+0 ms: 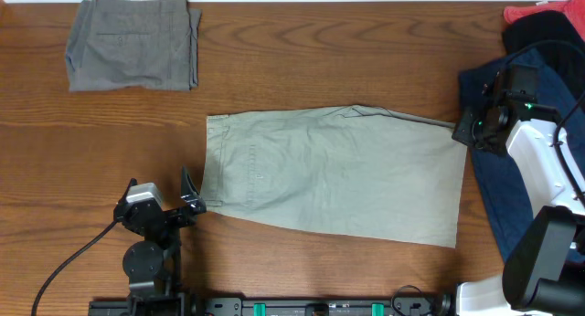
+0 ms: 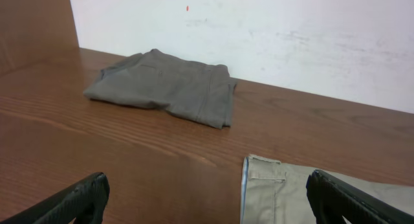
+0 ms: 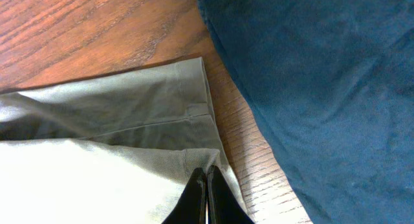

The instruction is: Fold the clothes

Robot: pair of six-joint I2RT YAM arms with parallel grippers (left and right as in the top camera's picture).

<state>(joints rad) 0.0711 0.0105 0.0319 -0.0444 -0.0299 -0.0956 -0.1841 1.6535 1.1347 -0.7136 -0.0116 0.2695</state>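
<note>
Left gripper (image 1: 192, 195) (image 2: 207, 201) sits high over the table (image 1: 320, 69), just beside the left edge of the khaki shorts (image 1: 338, 174). Its two black fingers (image 2: 71, 201) are far apart and nothing is between them. In the left wrist view, the waistband end of the khaki shorts (image 2: 272, 191) lies close to the right finger.

Far back in the left corner of the table lies a gray garment (image 1: 132, 42) (image 2: 168, 88). It is folded into a neat block and is well apart from everything else.

The khaki shorts lie flat in the middle of the table, folded in half the long way.

The right gripper (image 1: 462, 131) (image 3: 207, 191) is at the top right corner of the khaki shorts (image 3: 97, 179). Its fingers are pressed together, with the tips right on the hem. I cannot tell if any cloth is pinched between them.

Just beside that corner lies a navy blue garment (image 1: 498, 206) (image 3: 323, 88), spread out under the right arm. A strip of bare wood shows between it and the shorts. Behind it, at the far right edge, sits a black garment (image 1: 548, 28), and a bit of red cloth (image 1: 526, 13) peeks out behind that.
</note>
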